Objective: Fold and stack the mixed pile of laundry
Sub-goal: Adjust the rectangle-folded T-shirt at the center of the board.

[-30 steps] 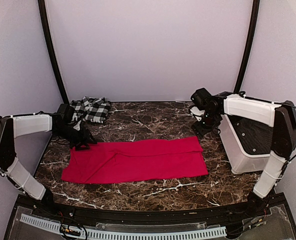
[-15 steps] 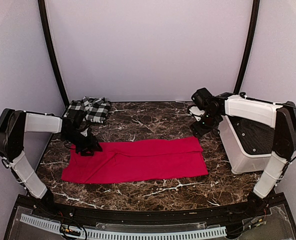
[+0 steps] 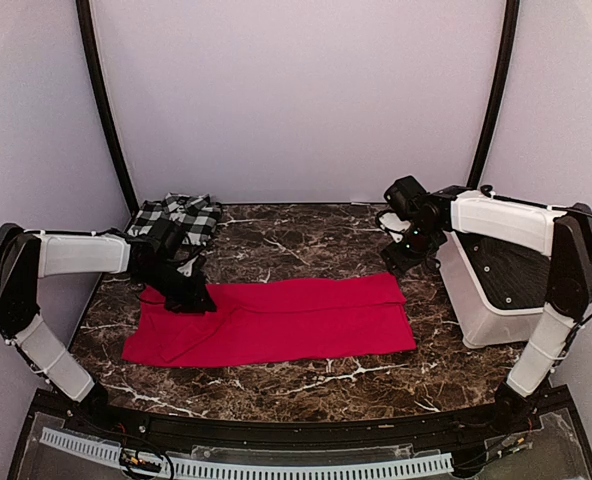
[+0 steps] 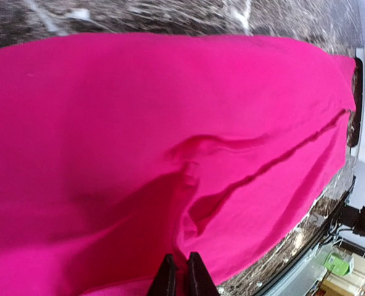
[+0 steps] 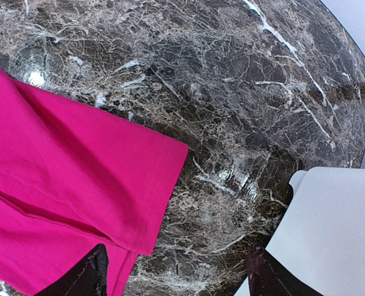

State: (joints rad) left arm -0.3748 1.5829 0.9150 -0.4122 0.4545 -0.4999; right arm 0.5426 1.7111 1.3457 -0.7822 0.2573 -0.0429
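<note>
Two garments: one red garment point(image 3: 276, 320) and one checked garment point(image 3: 181, 217), lying separately with bare marble between them.
Red garment: count one. It is spread wide across the middle of the marble table point(image 3: 306, 235), with its long side running left to right. A lengthwise fold line crosses it, and the cloth at its far-left corner is gathered into a raised ridge.
Checked garment: count one. It is black and white and lies crumpled in a heap at the far-left corner of the table, close to the back wall.
Grippers: count two, one per arm.
Left gripper point(image 3: 191, 297): set down on the far-left corner of the red garment. In the wrist view its two fingertips are drawn almost together, pinching the raised ridge of red cloth.
Right gripper point(image 3: 401, 258): hangs above the table just beyond the far-right corner of the red garment. Its two fingers point(image 5: 90, 277) stand wide apart, framing the corner hem and bare marble.
White bin point(image 3: 496, 290): count one. It stands at the right edge of the table under the right arm, near the right end of the red garment and apart from it.
Stack: not yet formed.
</note>
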